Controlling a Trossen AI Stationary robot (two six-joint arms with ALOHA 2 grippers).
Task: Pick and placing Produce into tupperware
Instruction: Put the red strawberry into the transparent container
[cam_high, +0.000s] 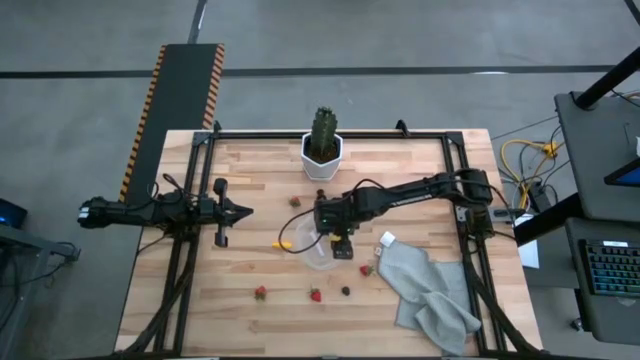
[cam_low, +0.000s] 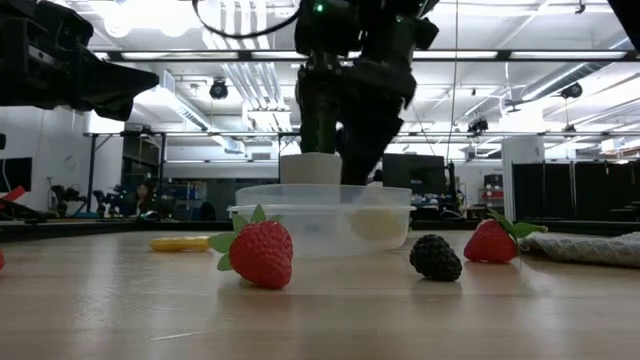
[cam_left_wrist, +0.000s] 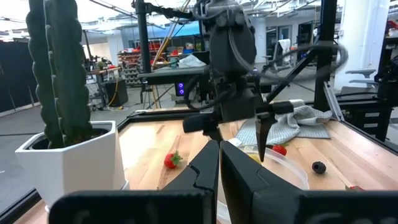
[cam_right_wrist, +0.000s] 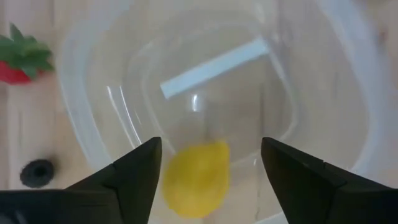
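right gripper (cam_right_wrist: 208, 162): fingers spread wide, holding nothing, above round clear plastic tupperware (cam_right_wrist: 93, 155)
yellow toy lemon (cam_right_wrist: 196, 177): inside tupperware
left gripper (cam_left_wrist: 219, 171): fingers together, parked left

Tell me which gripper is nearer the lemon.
Right. The right gripper hangs open directly over the lemon in the tupperware; the left gripper waits off to the left side.

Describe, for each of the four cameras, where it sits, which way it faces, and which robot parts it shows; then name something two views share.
High view: overhead, straight down on the table; both arms show.
Low view: at tabletop height, level across the tupperware into the room; arms above.
Left wrist view: on the waiting left arm, past the shut left gripper toward the right arm.
Right wrist view: looks down between the open right gripper fingers into the tupperware.
Shared: the lemon inside also shows low.
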